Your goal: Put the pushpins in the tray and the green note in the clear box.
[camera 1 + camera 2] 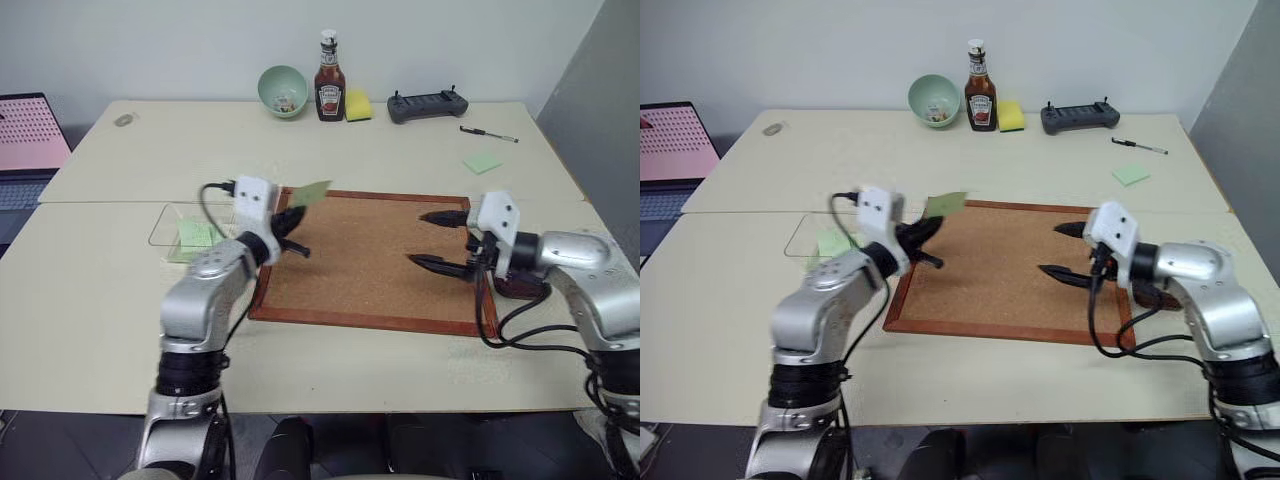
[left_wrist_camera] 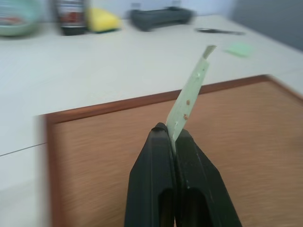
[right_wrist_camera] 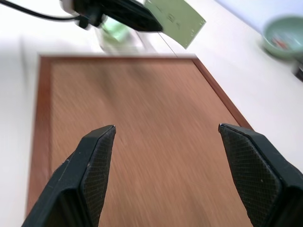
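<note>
My left gripper (image 2: pixel 169 137) is shut on the lower edge of the green note (image 2: pixel 191 94), which stands up from it in the air above the left rim of the cork board (image 1: pixel 370 260). The clear box (image 1: pixel 160 232) lies just left of the board, and another green note (image 1: pixel 195 235) rests inside it. Over the board's right side my right gripper (image 1: pixel 420 238) hangs open and holds nothing. A dark red low thing, perhaps the tray (image 1: pixel 522 290), shows partly behind my right wrist. The pushpins are out of view.
Along the far edge stand a pale green bowl (image 1: pixel 283 90), a ketchup bottle (image 1: pixel 330 88), a yellow sponge (image 1: pixel 358 105) and a dark controller (image 1: pixel 427 105). A pen (image 1: pixel 488 134) and a loose green note (image 1: pixel 482 162) lie far right. A laptop (image 1: pixel 30 135) sits far left.
</note>
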